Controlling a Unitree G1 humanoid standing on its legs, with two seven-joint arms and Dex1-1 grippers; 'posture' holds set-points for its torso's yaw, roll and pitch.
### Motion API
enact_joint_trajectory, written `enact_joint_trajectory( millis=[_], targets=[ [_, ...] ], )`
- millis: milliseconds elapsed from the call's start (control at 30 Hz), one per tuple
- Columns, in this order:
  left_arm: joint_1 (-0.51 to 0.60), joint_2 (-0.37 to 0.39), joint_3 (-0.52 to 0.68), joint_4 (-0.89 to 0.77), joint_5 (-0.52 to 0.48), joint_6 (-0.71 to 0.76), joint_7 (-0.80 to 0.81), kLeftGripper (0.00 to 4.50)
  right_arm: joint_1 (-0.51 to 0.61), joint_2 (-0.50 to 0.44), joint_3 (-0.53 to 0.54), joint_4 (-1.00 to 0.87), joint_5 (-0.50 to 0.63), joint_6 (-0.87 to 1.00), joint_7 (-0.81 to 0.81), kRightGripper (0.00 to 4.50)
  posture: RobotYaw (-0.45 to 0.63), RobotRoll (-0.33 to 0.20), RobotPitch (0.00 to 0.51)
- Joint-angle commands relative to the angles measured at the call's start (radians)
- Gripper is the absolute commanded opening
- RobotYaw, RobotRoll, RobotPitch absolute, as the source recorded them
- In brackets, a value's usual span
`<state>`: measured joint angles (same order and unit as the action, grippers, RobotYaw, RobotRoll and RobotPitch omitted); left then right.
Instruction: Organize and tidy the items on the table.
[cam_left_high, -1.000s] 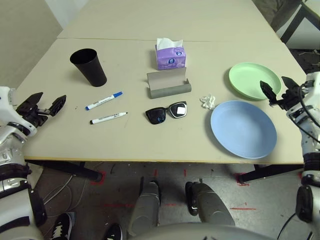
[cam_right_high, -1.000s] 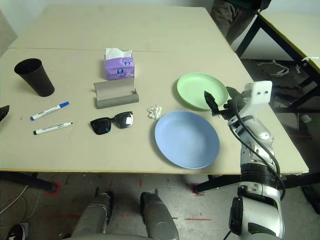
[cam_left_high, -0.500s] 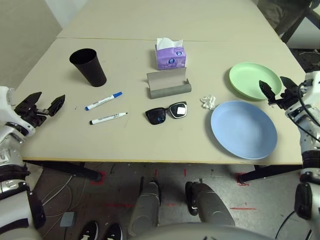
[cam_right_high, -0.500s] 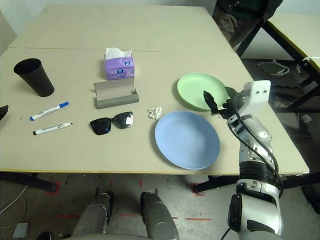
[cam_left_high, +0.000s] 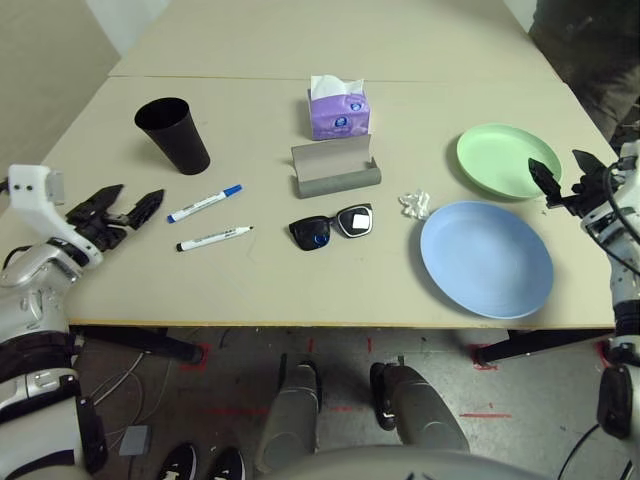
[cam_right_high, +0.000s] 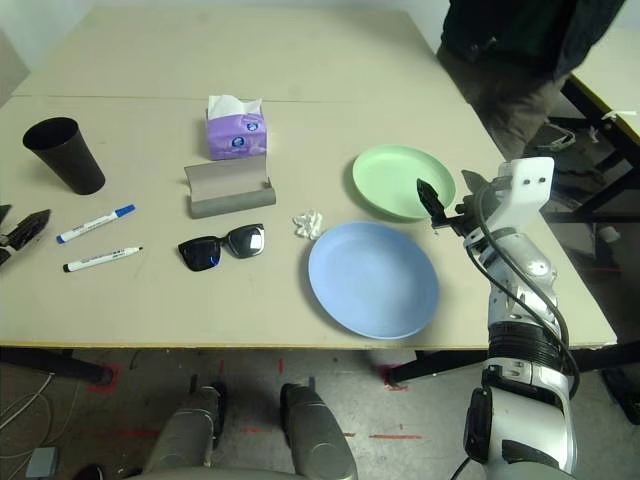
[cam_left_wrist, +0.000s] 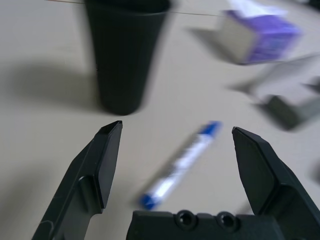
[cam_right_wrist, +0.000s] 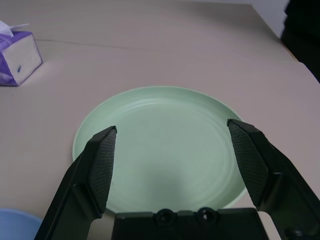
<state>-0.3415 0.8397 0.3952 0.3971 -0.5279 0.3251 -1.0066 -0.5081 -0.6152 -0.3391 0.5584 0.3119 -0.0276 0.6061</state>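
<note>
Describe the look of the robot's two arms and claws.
Both arms mix silver and white casings with black joint sections. Each ends in a claw, left and right, with two black, angular fingers tapering to points; the right one's inner pads are finely textured. A white bracket sits near each wrist, and black cables loop along the right forearm.

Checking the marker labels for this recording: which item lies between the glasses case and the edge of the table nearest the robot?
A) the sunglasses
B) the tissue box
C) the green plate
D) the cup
A: the sunglasses lie on the robot's side of the glasses case, with the near table edge beyond them.
</note>
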Motion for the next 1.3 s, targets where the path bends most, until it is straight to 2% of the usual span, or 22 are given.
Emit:
enact_joint_trajectory(
  millis=[33,100,233,400,633,767,933,1300],
  targets=[
    [0.000,0.050,-0.132,-0.067,-0.003,-0.029,-0.296,4.46,0.026,-0.014,-0.006,-0.031,0.004,0.024,0.003,4.50,-0.20,0.000,0.194],
    [-0.024,0.069,-0.175,-0.076,-0.034,-0.008,-0.437,4.46,0.034,-0.018,-0.006,-0.048,0.006,0.038,0.005,4.50,-0.21,0.000,0.195],
    [-0.084,0.071,-0.259,-0.052,-0.007,-0.120,-0.599,4.46,0.079,-0.051,-0.002,-0.136,0.010,0.122,0.019,4.50,-0.24,0.000,0.197],
    [-0.138,0.061,-0.347,-0.012,-0.017,-0.204,-0.608,4.46,0.164,-0.143,0.009,-0.300,0.033,0.338,0.069,4.50,-0.27,0.000,0.200],
    [-0.171,0.039,-0.384,0.056,0.000,-0.285,-0.608,4.46,0.243,-0.347,0.005,-0.531,0.133,0.767,0.158,4.50,-0.29,0.000,0.205],
    [-0.188,0.029,-0.389,0.087,0.005,-0.316,-0.608,4.46,0.286,-0.416,0.025,-0.588,0.159,0.891,0.206,4.50,-0.29,0.000,0.206],
    [-0.193,0.019,-0.383,0.089,0.005,-0.324,-0.608,4.46,0.337,-0.430,0.048,-0.624,0.188,1.008,0.241,4.50,-0.29,0.000,0.206],
    [-0.171,0.017,-0.367,0.079,0.015,-0.331,-0.608,4.46,0.357,-0.427,0.084,-0.671,0.240,1.117,0.281,4.50,-0.27,0.000,0.210]
  ],
)
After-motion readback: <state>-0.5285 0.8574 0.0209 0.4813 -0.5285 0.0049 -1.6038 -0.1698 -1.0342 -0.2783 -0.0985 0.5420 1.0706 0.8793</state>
